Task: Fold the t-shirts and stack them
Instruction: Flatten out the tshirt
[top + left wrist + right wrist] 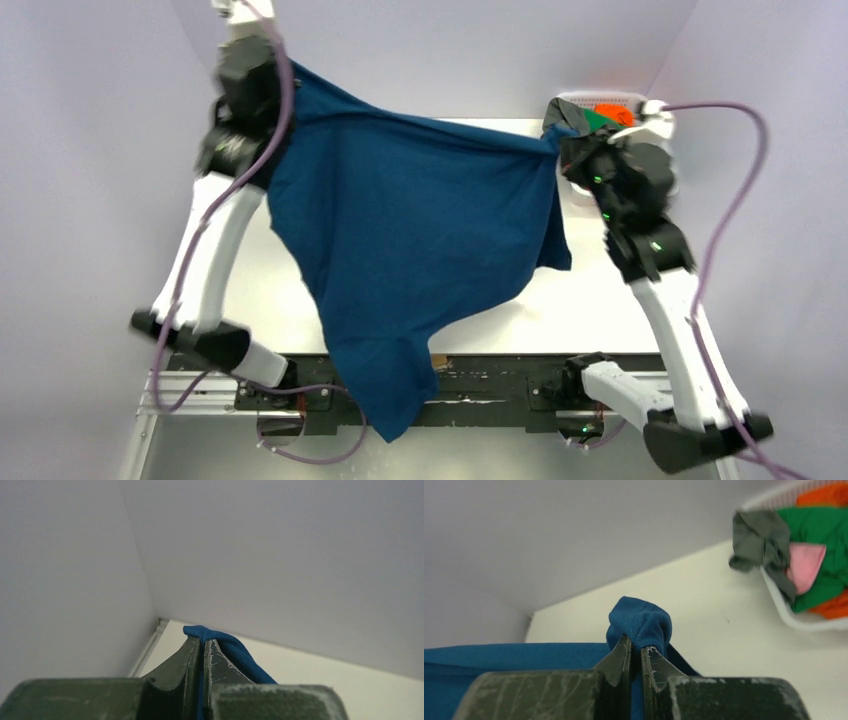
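Left wrist: scuffed left gripper [202, 642] pinches soft blue t-shirt [240, 654].

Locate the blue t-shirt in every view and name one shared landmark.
Top external: the blue t-shirt hangs spread across the centre.
Left wrist: a fold, low centre, in the left pincer.
Right wrist: a bunch, low centre, in the right pincer.
Shared landmark: the cream table.

Cream table [600, 300], white mesh basket [804, 624] at far-right corner
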`<state>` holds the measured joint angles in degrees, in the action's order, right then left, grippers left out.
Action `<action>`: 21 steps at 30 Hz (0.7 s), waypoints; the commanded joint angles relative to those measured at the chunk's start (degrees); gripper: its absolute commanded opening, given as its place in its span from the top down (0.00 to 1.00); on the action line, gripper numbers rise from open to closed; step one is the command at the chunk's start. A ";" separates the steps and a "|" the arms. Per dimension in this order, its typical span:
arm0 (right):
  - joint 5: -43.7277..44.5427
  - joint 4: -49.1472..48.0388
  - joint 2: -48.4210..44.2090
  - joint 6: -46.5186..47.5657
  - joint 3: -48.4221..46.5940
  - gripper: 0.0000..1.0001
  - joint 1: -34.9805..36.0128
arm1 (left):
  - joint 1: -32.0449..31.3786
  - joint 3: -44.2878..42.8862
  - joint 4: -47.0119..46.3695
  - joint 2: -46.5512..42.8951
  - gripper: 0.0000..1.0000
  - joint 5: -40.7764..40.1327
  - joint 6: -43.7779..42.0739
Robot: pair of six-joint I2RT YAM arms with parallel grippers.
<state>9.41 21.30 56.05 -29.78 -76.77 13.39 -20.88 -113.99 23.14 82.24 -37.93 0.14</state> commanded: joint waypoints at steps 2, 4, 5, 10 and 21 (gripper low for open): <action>1.22 -11.30 13.70 -10.61 13.25 1.00 -0.34 | 8.08 5.00 6.90 18.44 1.00 4.78 11.77; 0.14 -16.58 21.76 -10.15 14.13 0.92 -0.31 | 9.24 -1.29 9.47 28.16 0.95 6.82 13.10; -0.83 -16.93 26.35 -8.68 12.20 0.75 -0.29 | 9.56 -7.39 13.67 33.73 0.76 7.50 13.97; 0.12 1.74 44.64 -1.43 -8.12 0.11 -0.12 | 9.72 -27.81 31.22 46.89 0.00 11.80 18.43; -0.30 0.61 30.89 0.57 12.16 0.06 -0.17 | 9.72 27.92 13.23 11.44 0.00 26.68 29.06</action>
<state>8.64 21.06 92.53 -30.26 -71.94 13.37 -11.07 -97.54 42.44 103.63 -19.35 22.70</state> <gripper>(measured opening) 0.940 0.998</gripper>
